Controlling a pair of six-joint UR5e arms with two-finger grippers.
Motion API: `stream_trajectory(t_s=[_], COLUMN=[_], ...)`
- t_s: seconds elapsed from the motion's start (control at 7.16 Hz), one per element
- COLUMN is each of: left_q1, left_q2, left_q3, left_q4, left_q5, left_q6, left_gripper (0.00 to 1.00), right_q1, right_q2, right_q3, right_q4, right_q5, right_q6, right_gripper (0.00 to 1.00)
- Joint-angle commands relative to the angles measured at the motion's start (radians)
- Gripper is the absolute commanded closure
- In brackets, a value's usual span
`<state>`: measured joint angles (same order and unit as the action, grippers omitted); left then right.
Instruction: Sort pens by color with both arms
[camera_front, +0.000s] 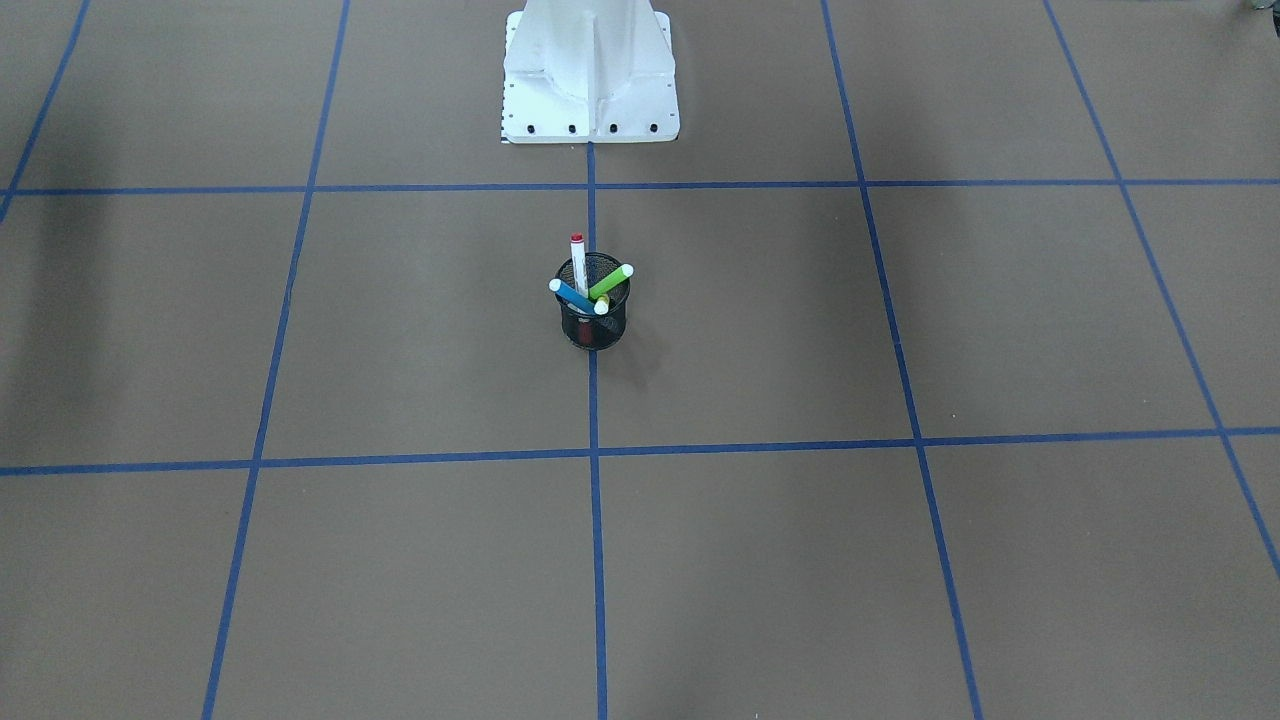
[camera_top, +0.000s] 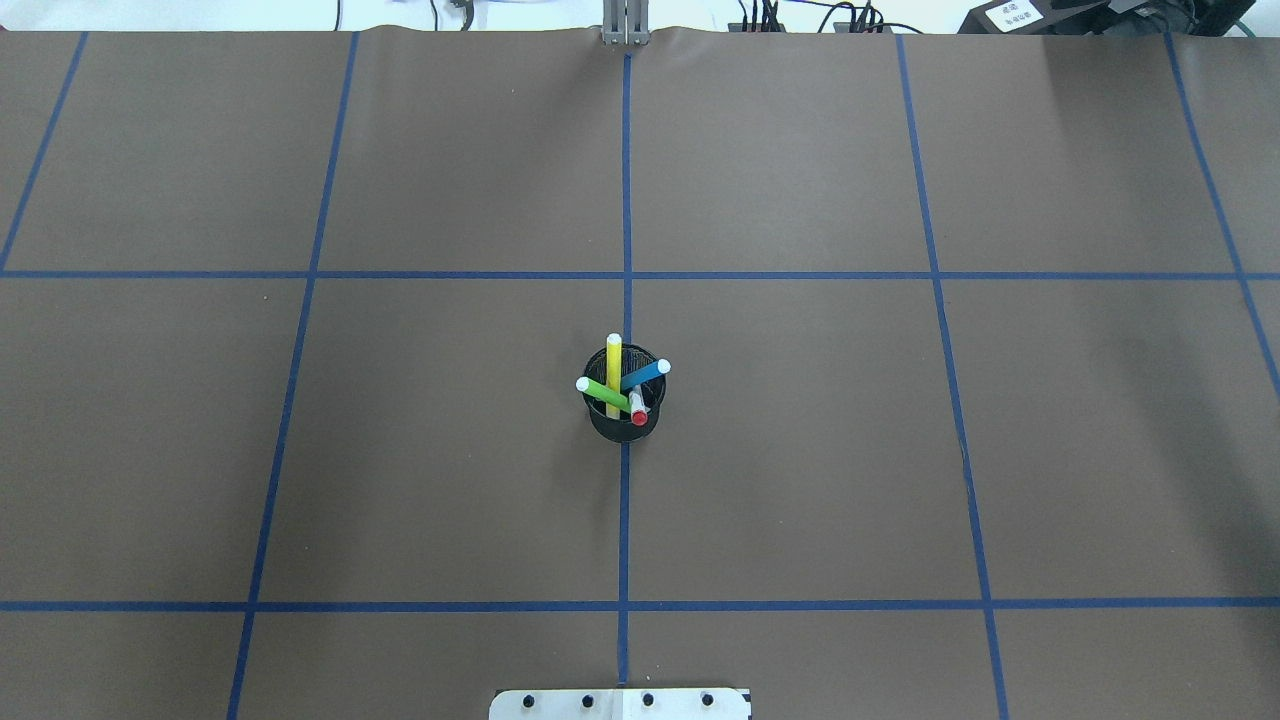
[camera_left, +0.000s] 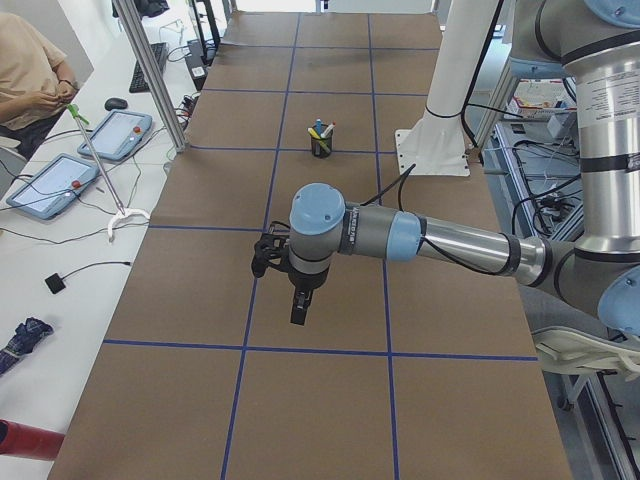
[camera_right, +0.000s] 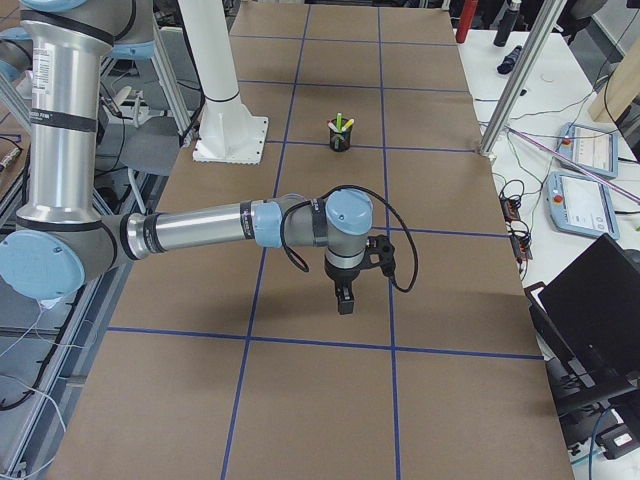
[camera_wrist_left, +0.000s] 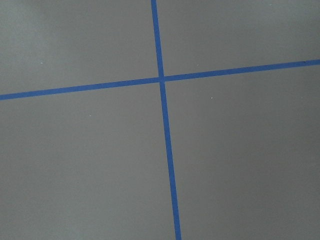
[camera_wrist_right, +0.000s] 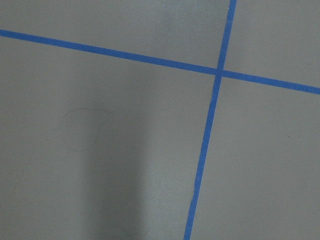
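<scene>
Showing the start layout: four pens stand in one mesh cup (camera_front: 593, 328) at mid-table (camera_front: 400, 330), on the centre tape line (camera_front: 594, 400), near the white pedestal (camera_front: 590, 90).

Pens, overhead view:
- Yellow pen (camera_top: 613, 375): leans away from the robot.
- Green pen (camera_top: 603, 393): cap tilts to the robot's left.
- Blue pen (camera_top: 645, 376): cap tilts to the robot's right.
- White pen w/ red ends (camera_top: 637, 408): leans toward the robot, nearly upright in the front-facing view.

All four cross inside the cup and rest on its rim. None lies on the table.

Arms, side views only:
- Left arm (camera_left: 440, 245): stretched out over the table. Left gripper (camera_left: 300, 310) points down above the surface, beside a tape line, well apart from the cup.
- Right arm (camera_right: 200, 230): stretched out likewise. Right gripper (camera_right: 345, 298) points down, also well apart from the cup.
- Neither gripper touches a pen. Whether the fingers are spread or pressed together: cannot tell for either gripper.

Wrist views: each shows only brown table w/ a tape crossing (camera_wrist_left: 161, 78), no pen and no fingers.

An operator (camera_left: 30, 70) sits at the side bench.
</scene>
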<state>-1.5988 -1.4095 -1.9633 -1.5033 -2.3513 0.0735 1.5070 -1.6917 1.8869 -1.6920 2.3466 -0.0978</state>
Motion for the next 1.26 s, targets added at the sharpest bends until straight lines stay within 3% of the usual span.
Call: stream_trajectory(t_s=[0.0,0.28,0.56,0.98,1.12], left_q1=[0.023,0.029,0.043,0.045,0.054], left_q2=[-0.052,-0.129,-0.225,-0.244,-0.230], left_q3=[0.001,0.003,0.039,0.031,0.021], left_q4=[-0.001,0.001,-0.090,-0.139,-0.220], left_q5=[0.001,-0.003,-0.023,-0.040,-0.045], left_q6=[-0.001,-0.001,0.000,0.005,-0.004], left_gripper=[0.00,0.00,0.00,0.00,0.00], right_q1=[-0.001,0.001,0.005,0.006,-0.001], right_q2=[0.039,0.067,0.081,0.128,0.148], right_q3=[0.017,0.014,0.011,-0.005,0.004], right_q4=[0.000,0.000,0.108,0.120,0.136], right_q5=[0.005,0.002,0.002,0.031,0.031], right_q6=[0.012,0.012,0.012,0.050,0.117], right_gripper=[0.00,0.00,0.00,0.00,0.00])
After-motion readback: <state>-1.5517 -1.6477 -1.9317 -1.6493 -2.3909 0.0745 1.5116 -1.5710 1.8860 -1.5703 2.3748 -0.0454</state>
